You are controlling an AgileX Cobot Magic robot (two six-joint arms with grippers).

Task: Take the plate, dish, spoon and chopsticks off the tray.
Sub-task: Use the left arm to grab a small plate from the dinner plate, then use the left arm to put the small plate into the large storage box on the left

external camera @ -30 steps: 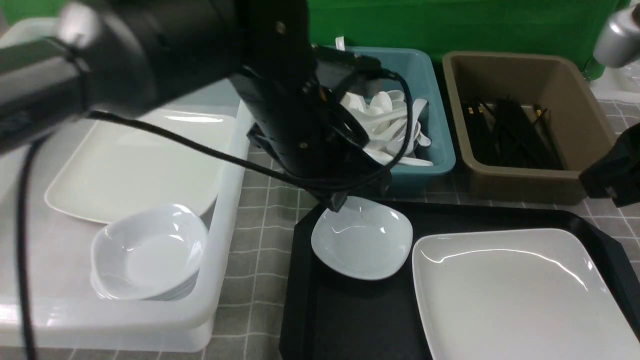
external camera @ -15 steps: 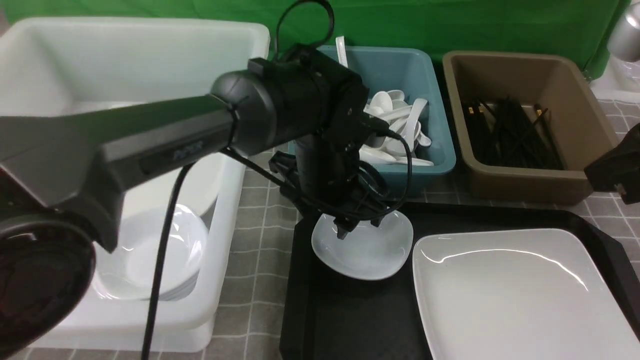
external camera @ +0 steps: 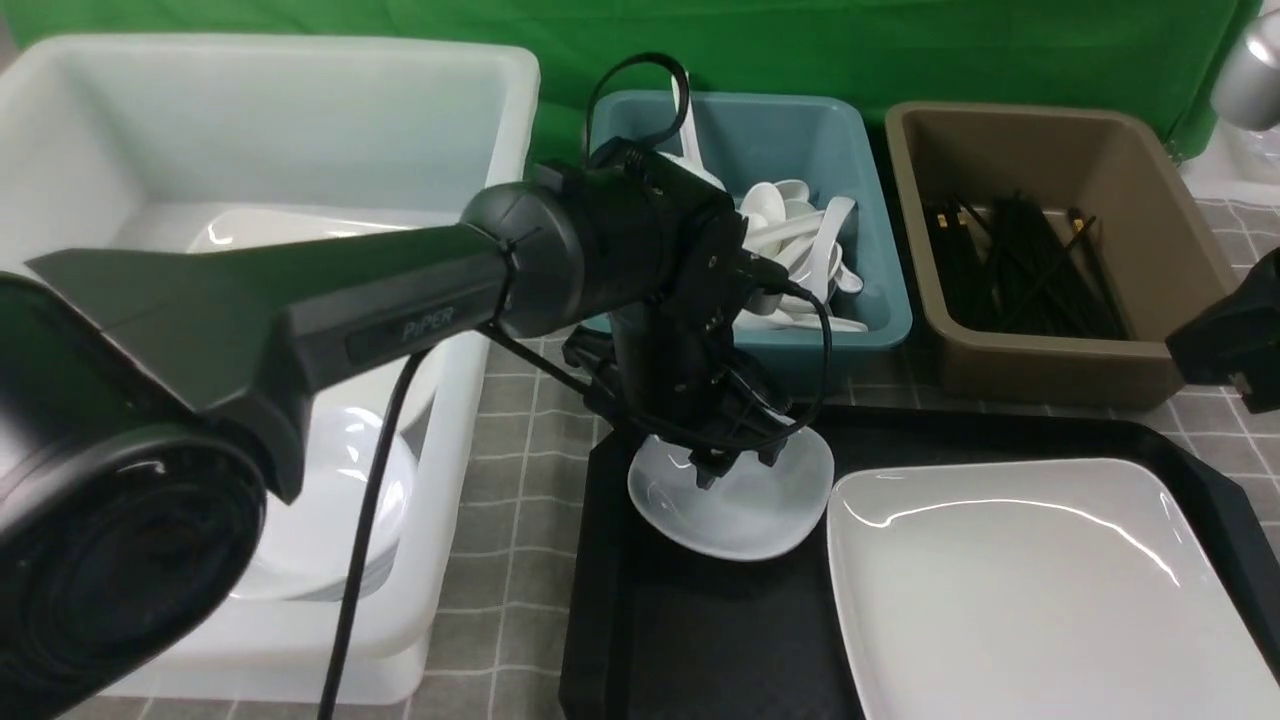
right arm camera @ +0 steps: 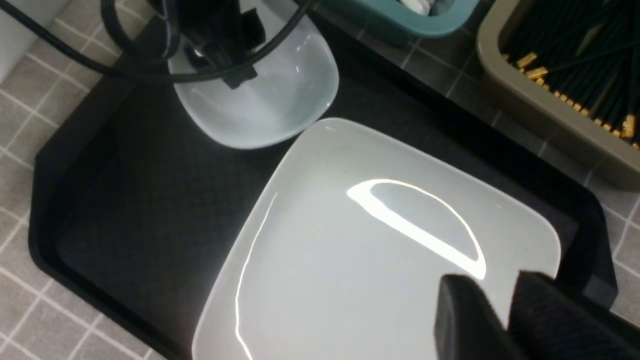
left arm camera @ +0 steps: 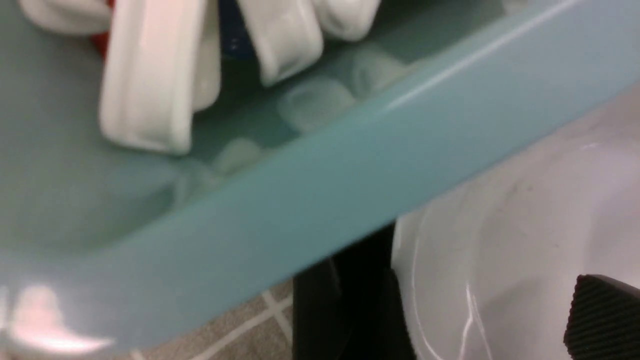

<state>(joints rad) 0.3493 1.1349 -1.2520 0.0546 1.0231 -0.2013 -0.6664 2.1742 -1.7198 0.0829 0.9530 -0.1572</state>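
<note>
The black tray (external camera: 700,640) holds a small white dish (external camera: 760,515) at its far left and the large white plate (external camera: 1040,590) on its right. My left gripper (external camera: 737,467) is open and low over the dish's far rim. One ribbed finger (left arm camera: 605,320) sits inside the dish (left arm camera: 525,225). My right gripper (right arm camera: 492,295) is partly open and empty, hovering above the plate's (right arm camera: 360,260) corner. No spoon or chopsticks lie on the tray (right arm camera: 125,200).
A teal tub (external camera: 850,330) with several white spoons stands just behind the dish. A brown tub (external camera: 1050,370) of black chopsticks is to its right. A white bin (external camera: 300,100) on the left holds a large plate and stacked small dishes (external camera: 300,540).
My left arm has swung in and lowered its gripper onto the small dish. The dish has shifted slightly to the right. The right arm has hardly moved.
</note>
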